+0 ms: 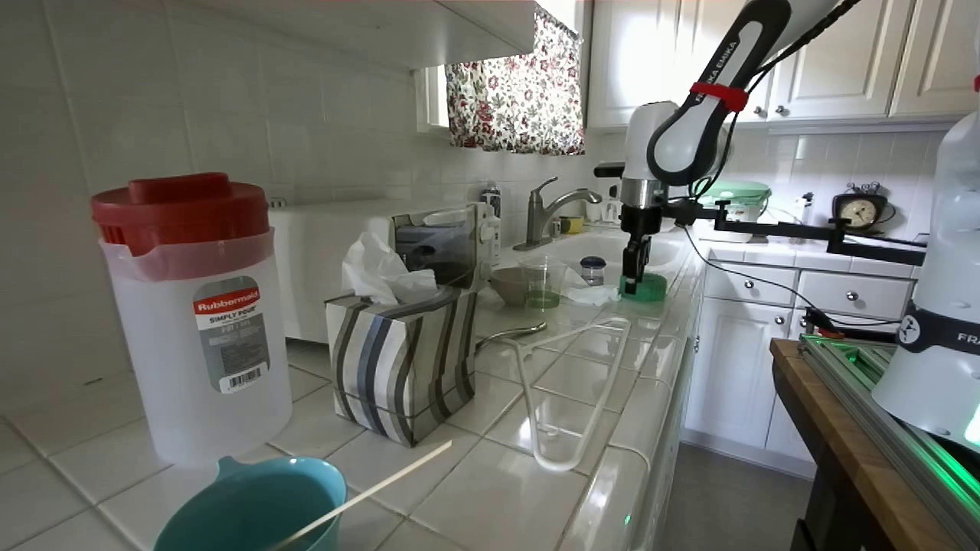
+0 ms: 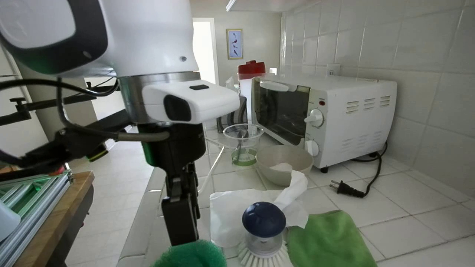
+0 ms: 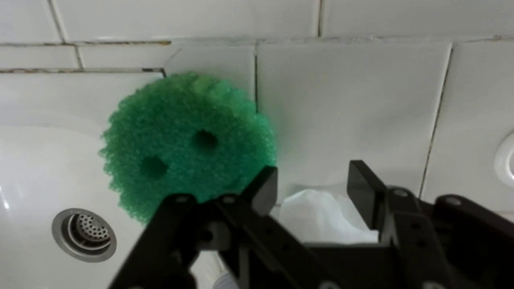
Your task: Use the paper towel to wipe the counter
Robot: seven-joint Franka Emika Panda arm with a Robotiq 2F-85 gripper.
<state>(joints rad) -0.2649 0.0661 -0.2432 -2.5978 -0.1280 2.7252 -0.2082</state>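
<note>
The white paper towel (image 2: 230, 207) lies spread and partly crumpled on the white tiled counter (image 2: 400, 200), with one twisted end raised toward the bowl. It also shows in an exterior view (image 1: 597, 295) and in the wrist view (image 3: 321, 220), where it appears between my finger bases, partly hidden by the gripper. My gripper (image 3: 312, 172) is open and empty, pointing down low over the counter. In an exterior view the gripper (image 2: 182, 226) is beside the towel, on the counter's front-edge side. A green round sponge (image 3: 188, 148) is close to one finger; I cannot tell whether they touch.
A blue-topped brush (image 2: 263, 220) stands at the towel, beside a green cloth (image 2: 330, 241). A bowl (image 2: 284, 159), clear cup (image 2: 243, 142) and toaster oven (image 2: 345, 111) are nearby. A white wire frame (image 1: 563, 459), striped tissue box (image 1: 402, 360) and pitcher (image 1: 191, 329) stand farther along.
</note>
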